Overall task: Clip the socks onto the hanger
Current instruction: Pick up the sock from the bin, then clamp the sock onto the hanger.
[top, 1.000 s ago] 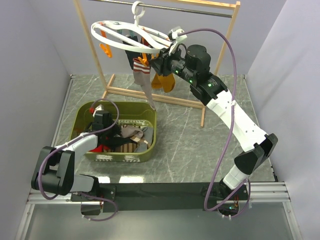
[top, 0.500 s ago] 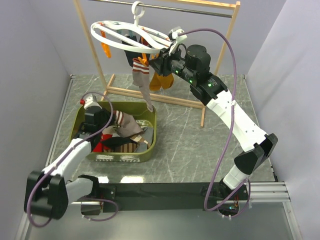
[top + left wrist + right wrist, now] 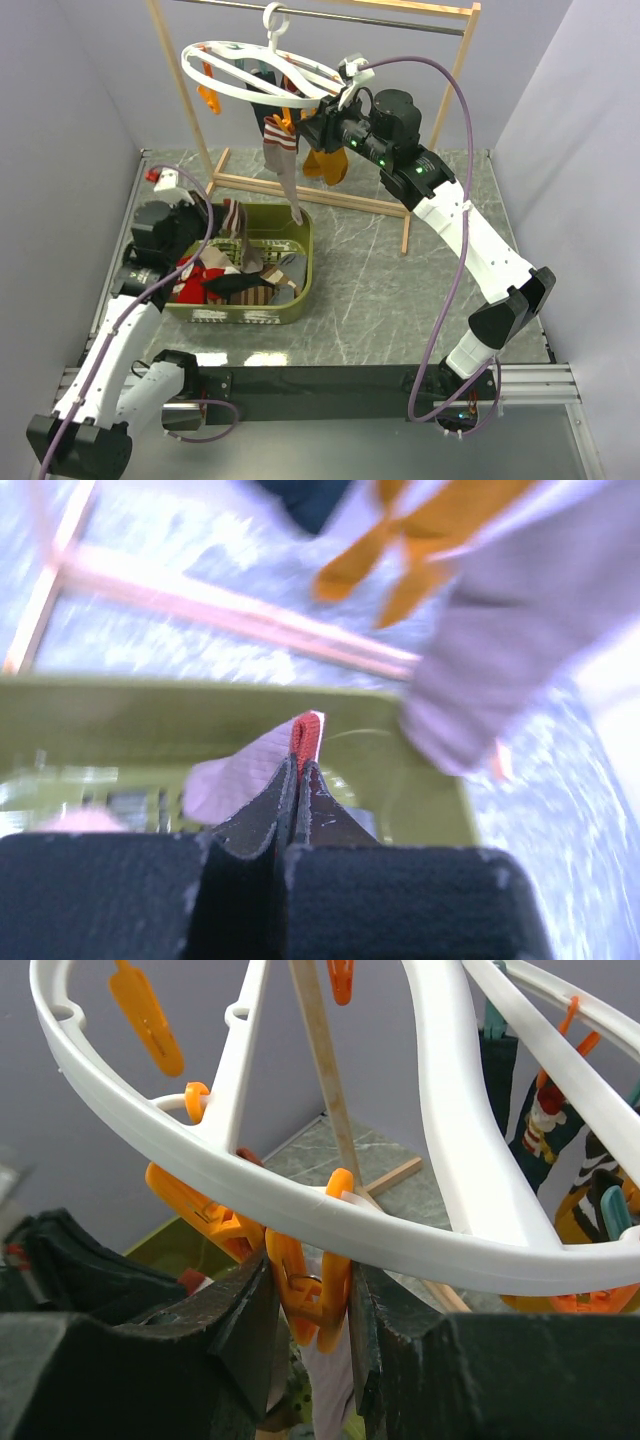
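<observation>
- While the left fingers point(image 3: 262, 815) pinch tight on the red cuff of one sock point(image 3: 240, 780), that sock hangs just above the green basket point(image 3: 240, 312) on the bench point(image 3: 370, 260).
- The right fingers point(image 3: 235, 1330) squeeze an orange clip point(image 3: 305, 1285) on the hanger point(image 3: 215, 80), up on the wooden rack point(image 3: 360, 204).
- I think the step is carrying this sock up; next its cuff must go into that clip.
- A hanging sock point(image 3: 287, 172) is clipped there already.
- Other socks point(image 3: 255, 290), red, striped and dark, lie heaped in the basket.
</observation>
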